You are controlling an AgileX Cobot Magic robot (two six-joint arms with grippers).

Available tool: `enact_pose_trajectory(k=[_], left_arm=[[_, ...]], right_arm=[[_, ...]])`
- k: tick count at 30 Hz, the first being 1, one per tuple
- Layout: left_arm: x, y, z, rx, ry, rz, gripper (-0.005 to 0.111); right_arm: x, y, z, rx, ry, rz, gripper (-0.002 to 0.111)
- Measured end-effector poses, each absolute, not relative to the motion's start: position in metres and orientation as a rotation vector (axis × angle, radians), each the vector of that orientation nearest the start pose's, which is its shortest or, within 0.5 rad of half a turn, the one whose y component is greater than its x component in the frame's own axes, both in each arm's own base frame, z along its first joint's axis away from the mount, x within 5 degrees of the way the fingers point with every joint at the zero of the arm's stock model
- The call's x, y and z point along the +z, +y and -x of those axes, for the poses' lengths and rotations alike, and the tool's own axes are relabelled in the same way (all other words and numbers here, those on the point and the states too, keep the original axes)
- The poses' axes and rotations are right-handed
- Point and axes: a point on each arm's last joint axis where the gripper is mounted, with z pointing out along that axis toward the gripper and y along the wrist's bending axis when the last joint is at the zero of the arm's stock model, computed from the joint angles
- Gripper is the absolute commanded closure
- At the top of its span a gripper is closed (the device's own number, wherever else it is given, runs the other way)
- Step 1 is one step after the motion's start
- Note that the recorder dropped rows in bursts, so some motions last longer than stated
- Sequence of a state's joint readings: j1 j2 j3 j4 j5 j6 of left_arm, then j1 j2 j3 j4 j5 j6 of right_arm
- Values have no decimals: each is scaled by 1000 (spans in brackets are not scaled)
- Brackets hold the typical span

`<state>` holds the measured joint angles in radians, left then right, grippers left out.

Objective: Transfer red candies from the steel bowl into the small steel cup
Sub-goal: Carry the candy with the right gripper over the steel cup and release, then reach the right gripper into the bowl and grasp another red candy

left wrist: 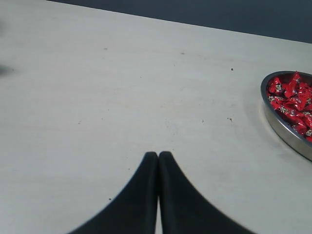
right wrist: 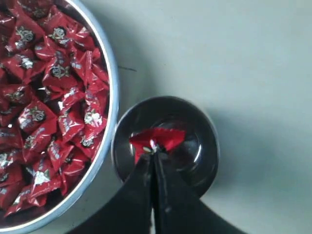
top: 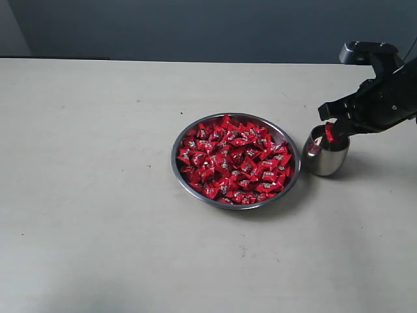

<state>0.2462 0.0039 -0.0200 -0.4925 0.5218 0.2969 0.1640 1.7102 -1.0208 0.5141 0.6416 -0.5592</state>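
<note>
While right pincer (right wrist: 152,156) hangs over cup (right wrist: 208,130), jaws pinched tight on one red candy (right wrist: 158,139), I judge drop step in hand. Next: open jaws squarely above cup mouth; other candies (top: 234,160) wait in bowl (top: 174,160) just beside.

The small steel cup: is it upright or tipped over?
Upright. The small steel cup stands on its base beside the steel bowl, its open mouth facing up.

A pale beige, flat, matte tabletop (top: 98,215) fills most of the exterior view, up from the lower edge. Across the top of the frame runs a dark blue-grey wall (top: 195,29), with a paler grey strip (top: 12,29) in the upper left corner. A few tiny dark specks (left wrist: 232,69) dot the tabletop.
</note>
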Motion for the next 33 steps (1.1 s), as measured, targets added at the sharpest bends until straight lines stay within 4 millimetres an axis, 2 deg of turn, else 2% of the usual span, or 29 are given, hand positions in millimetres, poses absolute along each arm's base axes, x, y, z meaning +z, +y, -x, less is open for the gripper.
enact_pose_trajectory(k=[5,6,7,10,11,15,18,23,24,25,26,28,29,33], left_arm=[[179,-9,-51,-158,1917,212,106],[179,-9,-51,-158,1917,212,106],[179,-9,-51,-158,1917,212,106],[179,-9,-51,-158,1917,212,106],[179,-9,-51,-158,1917,212,106],[179,-9,-51,-158,1917,212,106],[179,-9,-51,-158,1917,212,106],[179,-9,-51,-158,1917,212,106],[179,-9,-51,-158,1917,212,106],[179,-9,-51,-158,1917,212,106],[179,-9,-51,-158,1917,212,106],[179,-9,-51,-158,1917,212,106],[179,-9,-51,-158,1917,212,106],[179,-9,-51,-158,1917,212,106]], right_arm=[[181,80,-325,412,2701,481,109],[181,80,-325,410,2699,480,105],[181,80,-325,410,2699,480,101],[181,80,-325,407,2695,494,72],[181,80,-325,407,2695,496,69],[184,82,-324,423,2688,488,73],[197,92,-320,470,2648,484,73],[207,122,-307,541,2611,574,73],[207,131,-304,558,2608,604,69],[207,148,-296,582,2600,673,66],[206,155,-293,590,2596,702,60],[197,184,-280,612,2585,837,58],[195,191,-279,615,2581,867,58],[179,225,-287,630,2574,965,58]])
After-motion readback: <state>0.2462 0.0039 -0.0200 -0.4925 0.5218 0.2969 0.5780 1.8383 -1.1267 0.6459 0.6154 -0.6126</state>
